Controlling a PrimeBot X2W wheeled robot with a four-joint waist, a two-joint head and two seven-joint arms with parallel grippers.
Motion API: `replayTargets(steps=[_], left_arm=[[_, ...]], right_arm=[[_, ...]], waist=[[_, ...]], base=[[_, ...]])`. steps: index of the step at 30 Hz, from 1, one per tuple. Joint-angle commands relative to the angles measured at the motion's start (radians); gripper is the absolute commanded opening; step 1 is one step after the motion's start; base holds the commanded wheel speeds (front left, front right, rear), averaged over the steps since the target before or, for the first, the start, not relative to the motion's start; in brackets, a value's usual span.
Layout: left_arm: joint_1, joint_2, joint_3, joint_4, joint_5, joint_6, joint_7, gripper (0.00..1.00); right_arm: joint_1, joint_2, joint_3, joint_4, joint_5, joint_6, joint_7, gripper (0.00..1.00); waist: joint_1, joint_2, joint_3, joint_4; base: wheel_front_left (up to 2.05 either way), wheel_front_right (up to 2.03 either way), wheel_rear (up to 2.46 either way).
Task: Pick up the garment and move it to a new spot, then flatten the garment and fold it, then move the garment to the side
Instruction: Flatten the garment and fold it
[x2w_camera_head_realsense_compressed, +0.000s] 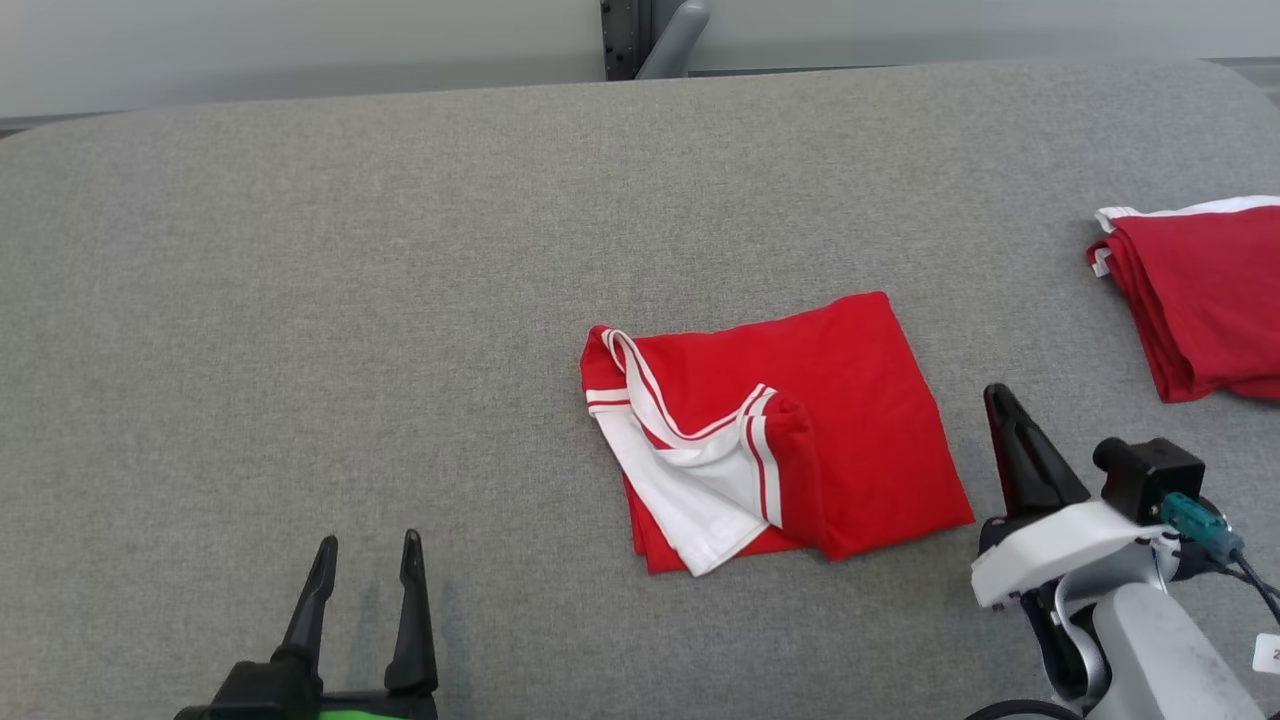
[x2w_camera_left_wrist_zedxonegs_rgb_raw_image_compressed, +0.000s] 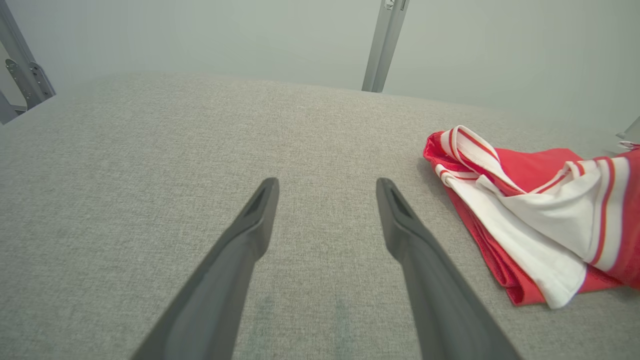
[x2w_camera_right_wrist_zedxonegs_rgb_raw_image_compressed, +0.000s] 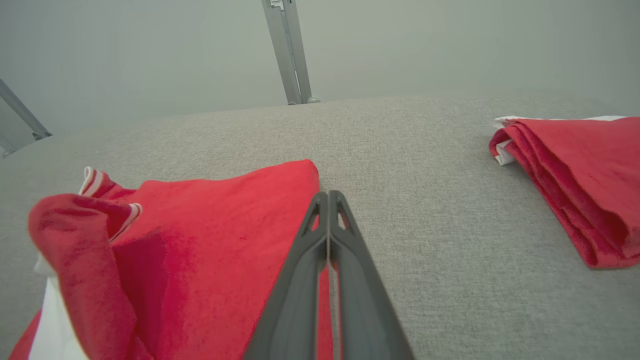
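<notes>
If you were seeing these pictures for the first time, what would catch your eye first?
A red-and-white garment lies folded on the grey table, with a red pile at far right. The right gripper is shut just right of the garment; the left gripper stands open at lower left.

garment (x2w_camera_head_realsense_compressed: 850, 400): 1 | folded red pile (x2w_camera_head_realsense_compressed: 1210, 300): 1 | grey table (x2w_camera_head_realsense_compressed: 300, 300): 1
</notes>
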Motion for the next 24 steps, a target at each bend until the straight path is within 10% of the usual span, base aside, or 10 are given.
replayTargets(steps=[1, 24], left_arm=[[-0.018, 0.002, -0.001, -0.002, 0.005, -0.002, 0.0, 1.0], [-0.093, 0.002, -0.032, 0.008, -0.005, 0.0, 0.0, 1.0]], right_arm=[[-0.021, 0.004, -0.013, -0.009, -0.012, 0.0, -0.007, 0.0], [-0.121, 0.115, 0.164, 0.142, -0.112, -0.001, -0.008, 0.0]], waist=[[0.0, 0.0001, 0.015, 0.013], [0.0, 0.0001, 0.094, 0.133]], base=[[0.0, 0.0, 0.0], [0.0, 0.0, 0.0]])
